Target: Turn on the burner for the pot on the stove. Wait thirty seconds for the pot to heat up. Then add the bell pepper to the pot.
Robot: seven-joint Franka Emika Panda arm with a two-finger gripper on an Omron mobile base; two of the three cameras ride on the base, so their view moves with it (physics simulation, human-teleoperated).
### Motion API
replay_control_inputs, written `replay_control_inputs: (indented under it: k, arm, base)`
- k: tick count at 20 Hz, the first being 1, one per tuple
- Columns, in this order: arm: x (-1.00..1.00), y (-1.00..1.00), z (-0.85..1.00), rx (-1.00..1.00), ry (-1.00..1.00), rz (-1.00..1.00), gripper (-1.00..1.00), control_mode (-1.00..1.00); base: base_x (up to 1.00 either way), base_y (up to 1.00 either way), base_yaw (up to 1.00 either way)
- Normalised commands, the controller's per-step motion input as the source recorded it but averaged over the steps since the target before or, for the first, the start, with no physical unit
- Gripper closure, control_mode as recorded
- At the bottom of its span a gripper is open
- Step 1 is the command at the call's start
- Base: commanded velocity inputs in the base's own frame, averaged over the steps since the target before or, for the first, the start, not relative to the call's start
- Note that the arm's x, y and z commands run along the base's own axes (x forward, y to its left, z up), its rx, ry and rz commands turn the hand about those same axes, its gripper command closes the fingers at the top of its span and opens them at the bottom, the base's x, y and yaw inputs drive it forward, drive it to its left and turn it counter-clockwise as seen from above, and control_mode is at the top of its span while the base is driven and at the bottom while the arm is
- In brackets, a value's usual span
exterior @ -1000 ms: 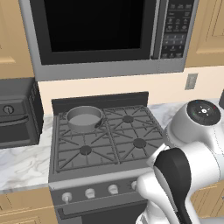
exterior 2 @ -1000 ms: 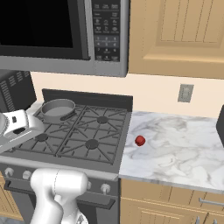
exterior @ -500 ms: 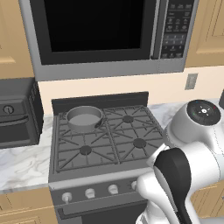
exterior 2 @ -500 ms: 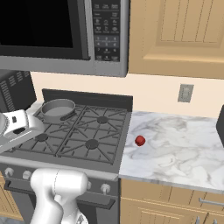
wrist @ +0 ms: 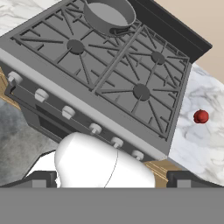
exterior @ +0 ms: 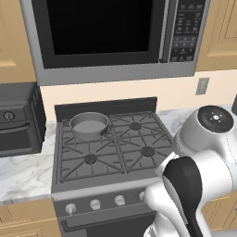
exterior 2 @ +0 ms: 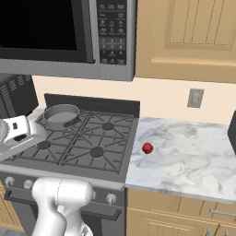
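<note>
Reaching a front knob cleanly called for lowering the wide-open, empty end effector (wrist: 112,177) toward the stove's front edge, choosing the knob matching the back-left burner. One stove (exterior: 109,152) carried four burners and one pot (exterior: 89,125) at its back-left corner. One bell pepper (exterior 2: 147,148) lay on the surface (exterior 2: 193,156), just beside the stove's right edge.

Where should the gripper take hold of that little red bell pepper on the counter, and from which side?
Grip the bell pepper across its rounded middle, coming straight down from above. It sits alone on the flat marble counter, right of the stove, so nothing crowds its sides.
</note>
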Motion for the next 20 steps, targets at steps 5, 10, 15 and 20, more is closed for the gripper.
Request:
replay_control_inputs:
  k: [5, 10, 15, 20]
  arm:
    - [0.00, 0.00, 0.00, 0.00, 0.00, 0.00, -1.00, -1.00]
    - [0.00, 0.00, 0.00, 0.00, 0.00, 0.00, -1.00, -1.00]
    - [0.00, 0.00, 0.00, 0.00, 0.00, 0.00, -1.00, -1.00]
    - [0.00, 0.00, 0.00, 0.00, 0.00, 0.00, -1.00, -1.00]
  base:
    - [0.00, 0.00, 0.00]
    - [0.00, 0.00, 0.00]
    - [0.00, 0.00, 0.00]
    - [0.00, 0.00, 0.00]
